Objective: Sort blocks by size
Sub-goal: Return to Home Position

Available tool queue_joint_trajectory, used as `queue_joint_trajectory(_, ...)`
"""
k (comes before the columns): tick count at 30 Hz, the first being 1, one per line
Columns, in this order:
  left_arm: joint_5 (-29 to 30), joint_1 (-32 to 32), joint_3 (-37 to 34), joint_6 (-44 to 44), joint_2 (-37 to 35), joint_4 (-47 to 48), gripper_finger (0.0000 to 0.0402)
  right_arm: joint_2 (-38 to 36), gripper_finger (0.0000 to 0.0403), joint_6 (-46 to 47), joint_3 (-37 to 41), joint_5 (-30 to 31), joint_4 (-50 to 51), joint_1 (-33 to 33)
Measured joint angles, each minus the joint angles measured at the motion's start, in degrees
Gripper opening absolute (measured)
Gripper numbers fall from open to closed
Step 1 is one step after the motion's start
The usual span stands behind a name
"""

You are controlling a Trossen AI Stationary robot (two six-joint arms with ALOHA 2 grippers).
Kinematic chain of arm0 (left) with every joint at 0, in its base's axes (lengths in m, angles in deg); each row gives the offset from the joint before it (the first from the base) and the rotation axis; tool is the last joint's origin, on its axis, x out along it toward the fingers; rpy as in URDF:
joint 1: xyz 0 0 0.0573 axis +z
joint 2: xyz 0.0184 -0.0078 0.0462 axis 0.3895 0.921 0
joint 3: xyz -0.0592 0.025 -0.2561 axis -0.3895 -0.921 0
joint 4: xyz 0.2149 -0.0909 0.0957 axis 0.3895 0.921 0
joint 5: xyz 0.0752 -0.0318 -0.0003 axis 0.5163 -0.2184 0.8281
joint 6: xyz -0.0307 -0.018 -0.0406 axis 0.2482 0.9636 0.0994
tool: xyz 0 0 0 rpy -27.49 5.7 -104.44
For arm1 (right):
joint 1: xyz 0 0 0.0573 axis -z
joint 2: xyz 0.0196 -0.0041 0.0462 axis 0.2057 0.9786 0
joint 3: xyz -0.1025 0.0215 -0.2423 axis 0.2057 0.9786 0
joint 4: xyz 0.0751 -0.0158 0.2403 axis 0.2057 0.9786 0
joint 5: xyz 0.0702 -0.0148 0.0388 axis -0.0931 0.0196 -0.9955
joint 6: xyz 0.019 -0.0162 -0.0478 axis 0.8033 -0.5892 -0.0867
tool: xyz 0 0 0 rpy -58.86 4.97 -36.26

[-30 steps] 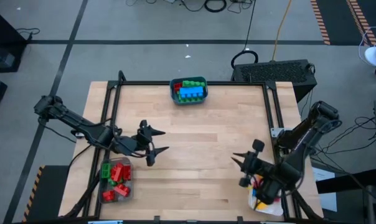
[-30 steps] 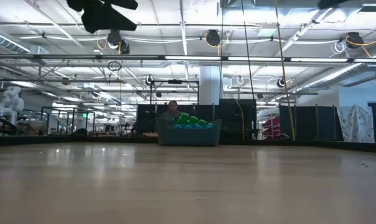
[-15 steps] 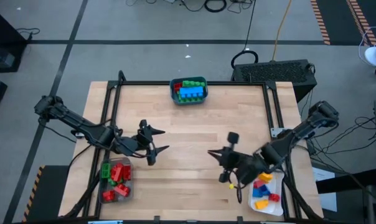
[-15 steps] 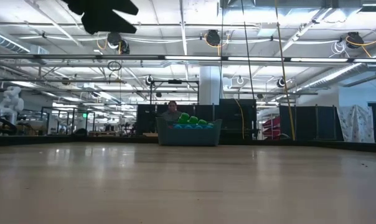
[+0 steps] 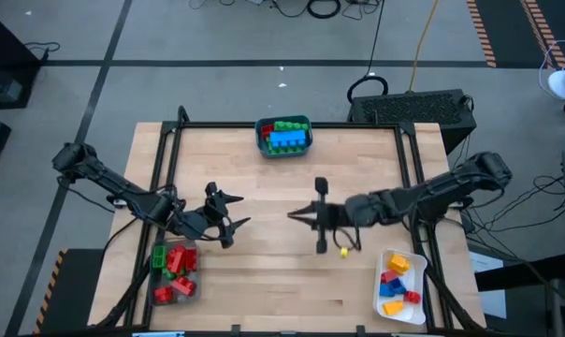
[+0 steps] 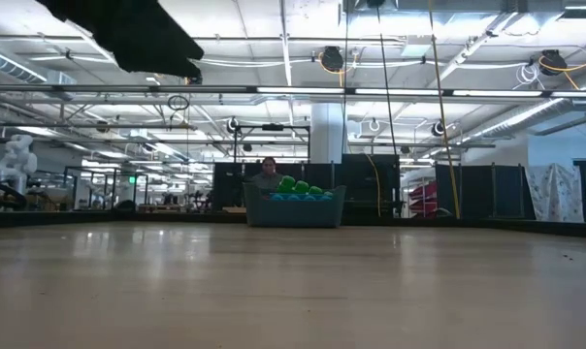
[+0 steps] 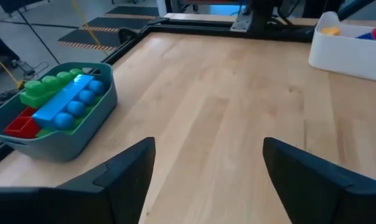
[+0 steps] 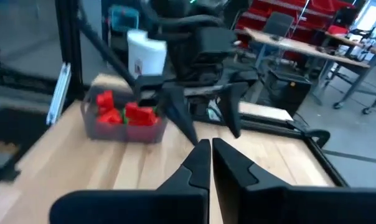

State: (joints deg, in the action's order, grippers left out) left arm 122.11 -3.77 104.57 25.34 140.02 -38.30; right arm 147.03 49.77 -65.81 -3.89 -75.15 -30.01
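Observation:
The blocks lie sorted in three containers. Blue, green and red ones fill the teal bin (image 5: 282,137) (image 7: 54,112) at the table's far edge. Red and green ones sit in a clear bin (image 5: 175,271) (image 8: 122,117) at the near left. Blue, yellow, orange and red ones lie in the white tray (image 5: 399,284) (image 7: 350,46) at the near right. My left gripper (image 5: 238,212) (image 7: 206,168) hovers open, left of centre, above bare wood. My right gripper (image 5: 294,217) (image 8: 210,152) hangs shut and empty at the table's middle, pointing at the left gripper.
A black frame (image 5: 170,159) runs along the table's left, far and right edges. Bare wood (image 5: 292,281) lies between the three containers. In the low view a dark arm (image 6: 128,34) hangs at the upper left, and a person (image 6: 267,174) sits far behind the teal bin.
My right gripper has swung from above the white tray toward the table's middle, turning to point at the left arm, and its fingers have shut on nothing. My left gripper has sunk a little.

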Motion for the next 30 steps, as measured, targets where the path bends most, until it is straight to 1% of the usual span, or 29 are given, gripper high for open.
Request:
queue_joint_trajectory(4, 0.9, -0.9, -0.2, 0.0, 0.0, 0.9, 0.0269, -4.1, 0.0000, 1.6, 9.3, -5.5, -10.7, 4.4)
queue_joint_trajectory(9, 1.5, -1.1, -0.2, -1.2, -0.2, 1.4, 0.0215, -12.7, 0.0000, 2.9, 21.9, -8.6, -21.1, 8.5)
queue_joint_trajectory(13, 1.6, -0.5, -0.2, -2.1, -0.2, 1.3, 0.0154, -19.9, 0.0000, 4.2, 29.7, -9.1, -21.4, 10.8)
queue_joint_trajectory(15, 1.7, 0.0, -0.3, -2.7, -0.2, 0.9, 0.0121, -22.8, 0.0000, 4.5, 32.6, -10.4, -21.3, 11.7)
queue_joint_trajectory(19, 1.8, 1.6, -2.7, -4.7, -0.4, -4.0, 0.0057, -26.8, 0.0000, 5.5, 35.8, -11.8, -21.8, 13.3)
queue_joint_trajectory(22, 1.7, 3.5, -5.9, -6.4, -1.1, -10.2, 0.0016, -29.1, 0.0000, 6.0, 37.4, -11.8, -21.3, 14.0)
queue_joint_trajectory(24, 1.2, 4.9, -8.1, -6.5, -2.3, -11.9, 0.0006, -30.7, 0.0000, 6.4, 37.8, -11.8, -19.6, 14.3)
queue_joint_trajectory(30, -2.5, 8.2, -13.7, -6.7, -9.0, -14.5, 0.0008, -36.6, 0.0000, 6.6, 38.0, -11.7, -11.3, 14.9)
